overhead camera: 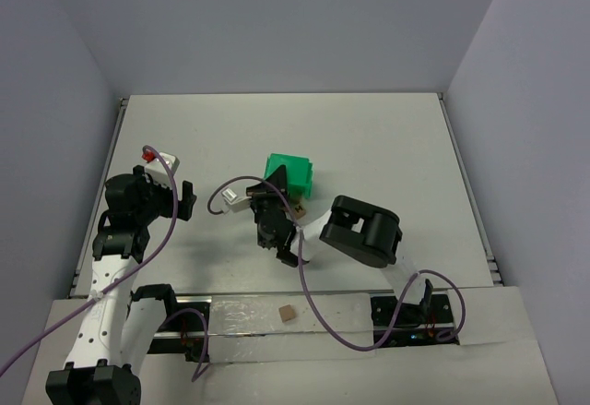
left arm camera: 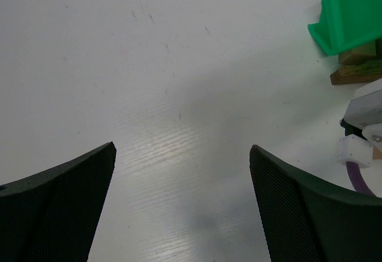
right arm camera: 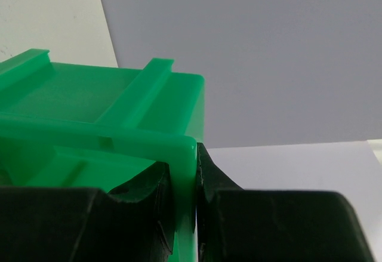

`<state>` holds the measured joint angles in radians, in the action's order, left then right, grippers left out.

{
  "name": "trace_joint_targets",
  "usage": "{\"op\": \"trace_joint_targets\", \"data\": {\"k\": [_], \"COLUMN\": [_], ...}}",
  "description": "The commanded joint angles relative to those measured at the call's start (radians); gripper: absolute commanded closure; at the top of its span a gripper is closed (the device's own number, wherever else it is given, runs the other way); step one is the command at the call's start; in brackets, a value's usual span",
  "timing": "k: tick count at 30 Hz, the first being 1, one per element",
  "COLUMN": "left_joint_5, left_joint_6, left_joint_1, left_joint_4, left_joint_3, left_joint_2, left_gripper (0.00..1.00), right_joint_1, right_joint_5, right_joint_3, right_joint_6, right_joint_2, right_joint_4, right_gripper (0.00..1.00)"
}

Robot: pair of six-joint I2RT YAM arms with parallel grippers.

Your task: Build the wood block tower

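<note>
We are counting two pincers, one green bin [overhead camera: 293,172] and several wooden cubes [left arm camera: 358,54]. The right pincer [right arm camera: 196,175] is clamping the bin's wall; the left pincer [left arm camera: 182,205] is hanging released above the worktop [left arm camera: 149,65]. Several cubes are lying beside the bin, near the right pincer; another cube [overhead camera: 288,313] is sitting well apart.

the flat white table [overhead camera: 369,137] has a matte top with faint scratches. near its middle is a bright green plastic bin [overhead camera: 293,172], and some small light-brown wooden blocks [left arm camera: 357,56] lie just beside it. one more small light-brown wooden cube [overhead camera: 288,313] lies alone on the glossy near strip [overhead camera: 240,317], well apart from them.
</note>
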<state>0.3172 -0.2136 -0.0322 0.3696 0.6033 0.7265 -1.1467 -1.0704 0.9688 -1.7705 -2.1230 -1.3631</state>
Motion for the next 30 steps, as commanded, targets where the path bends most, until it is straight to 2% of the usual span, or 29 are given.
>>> {"op": "trace_joint_targets", "data": {"k": [1, 3, 7, 9, 11, 15, 19, 22, 24, 27, 30], "left_joint_5": [0.002, 0.003, 0.005, 0.009, 0.012, 0.031, 0.078, 0.131, 0.136, 0.137, 0.141], "left_joint_6": [0.009, 0.007, 0.004, 0.002, -0.001, -0.011, -0.037, -0.064, -0.065, -0.066, -0.066], "left_joint_1": [0.002, 0.002, 0.0, -0.001, -0.002, -0.003, -0.003, -0.003, -0.003, -0.003, -0.003], "left_joint_4": [-0.045, -0.047, -0.044, -0.044, -0.044, -0.04, -0.015, 0.004, 0.0, -0.001, -0.001], "left_joint_3": [0.019, 0.017, 0.018, 0.017, 0.017, 0.015, 0.019, 0.019, 0.019, 0.019, 0.019], "left_joint_2": [-0.013, -0.016, -0.021, -0.023, -0.026, -0.026, -0.03, -0.032, -0.03, -0.018, -0.018], "left_gripper": [0.01, 0.01, 0.01, 0.01, 0.01, 0.01, 0.01, 0.01, 0.01, 0.01, 0.01], "right_joint_1": [0.045, 0.077, 0.15, 0.229, 0.293, 0.428, 0.563, 0.715, 0.825, 0.973, 1.139], "right_joint_5": [-0.017, -0.013, 0.044, 0.167, 0.262, 0.409, 0.56, 0.699, 0.813, 0.898, 1.014], "right_joint_3": [0.015, 0.025, 0.084, 0.185, 0.247, 0.268, 0.29, 0.328, 0.375, 0.469, 0.533], "right_joint_6": [0.215, 0.347, 0.669, 0.885, 1.003, 1.011, 1.021, 1.018, 1.037, 1.119, 1.224], "right_joint_2": [0.145, 0.226, 0.384, 0.471, 0.511, 0.582, 0.618, 0.637, 0.623, 0.568, 0.519], "right_joint_4": [-0.126, 0.066, 0.691, 1.05, 1.263, 1.403, 1.619, 1.791, 1.908, 2.047, 2.119], "right_gripper": [1.0, 1.0, 1.0, 1.0, 1.0, 1.0, 1.0, 1.0, 1.0, 1.0, 1.0]}}
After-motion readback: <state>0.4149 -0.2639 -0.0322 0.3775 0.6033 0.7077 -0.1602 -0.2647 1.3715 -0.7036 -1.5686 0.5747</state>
